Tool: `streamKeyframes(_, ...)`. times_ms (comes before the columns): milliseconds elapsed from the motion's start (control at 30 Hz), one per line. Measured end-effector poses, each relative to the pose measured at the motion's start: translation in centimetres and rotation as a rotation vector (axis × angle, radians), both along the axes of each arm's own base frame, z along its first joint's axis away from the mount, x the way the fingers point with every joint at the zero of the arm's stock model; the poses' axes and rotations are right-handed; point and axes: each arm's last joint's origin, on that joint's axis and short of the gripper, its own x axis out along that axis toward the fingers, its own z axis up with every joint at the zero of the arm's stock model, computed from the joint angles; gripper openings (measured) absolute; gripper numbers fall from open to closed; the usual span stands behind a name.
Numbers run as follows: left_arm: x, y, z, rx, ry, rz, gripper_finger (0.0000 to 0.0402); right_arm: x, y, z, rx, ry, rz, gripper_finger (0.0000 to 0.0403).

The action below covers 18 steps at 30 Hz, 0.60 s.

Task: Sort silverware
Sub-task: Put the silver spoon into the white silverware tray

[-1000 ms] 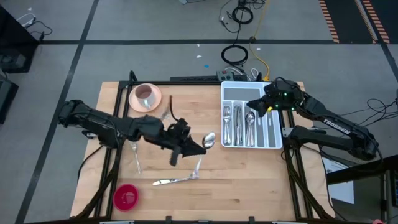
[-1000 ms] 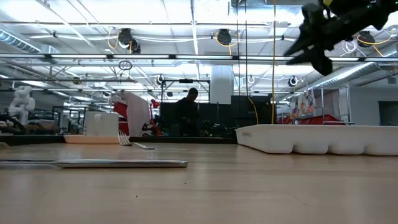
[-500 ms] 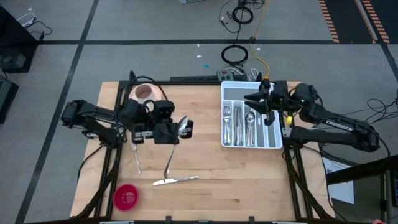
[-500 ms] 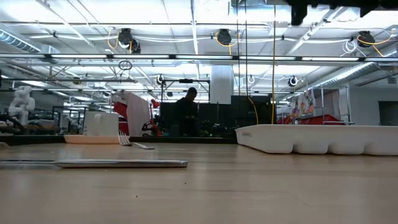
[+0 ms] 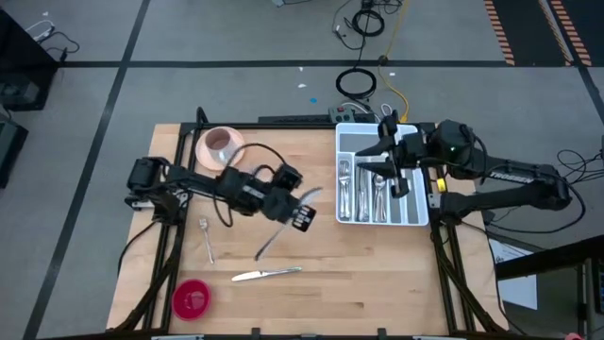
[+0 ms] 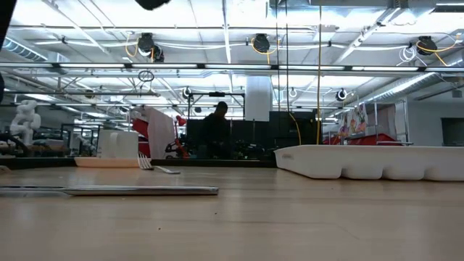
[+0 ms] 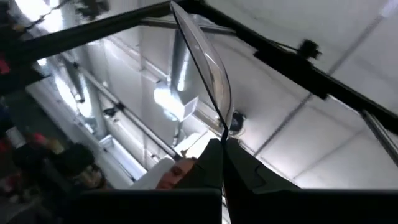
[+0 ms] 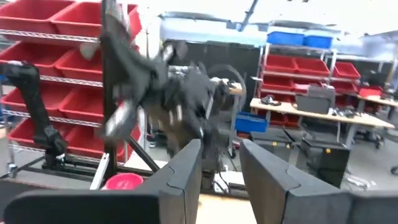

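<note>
White lettering "TROSSEN" point(image 5: 510, 176) runs along the right arm. The silverware is slim, shiny silver metal. The left hand point(image 5: 300, 215), above the counter point(image 5: 359, 274) near its middle, is clenched on a spoon point(image 5: 279, 229) by its bowl end, so that the handle slants out from the hand toward the counter's front. A knife point(image 5: 266, 274) lies flat in front of that hand, well apart from it; a fork point(image 5: 206, 238) lies to its left. Further pieces point(image 5: 363, 188) rest in the compartments of the white tray point(image 5: 411, 200). The right hand point(image 5: 381, 162) hangs over the tray's rear, fingers point(image 8: 186, 171) apart, holding nothing.
</note>
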Motion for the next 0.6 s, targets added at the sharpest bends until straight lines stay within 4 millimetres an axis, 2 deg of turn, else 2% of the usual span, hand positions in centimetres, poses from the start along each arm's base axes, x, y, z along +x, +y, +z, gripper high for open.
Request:
streamKeyframes(133, 0.7, -0.2, -1.1, 0.023, 0.056, -0.054, 0.0000, 1.2, 0.3, 1.8, -0.030, -0.016, 0.025, 0.0119)
streamKeyframes(400, 0.8, -0.1, -1.2, 0.060, 0.050, -0.063, 0.0000, 4.6, 1.2, 2.7, -0.115, -0.006, 0.075, 0.0178)
streamKeyframes(600, 0.7, -0.2, -1.2, 0.081, 0.047, -0.077, 0.0000, 7.1, 2.9, 3.7, -0.147, -0.026, 0.149, 0.0182)
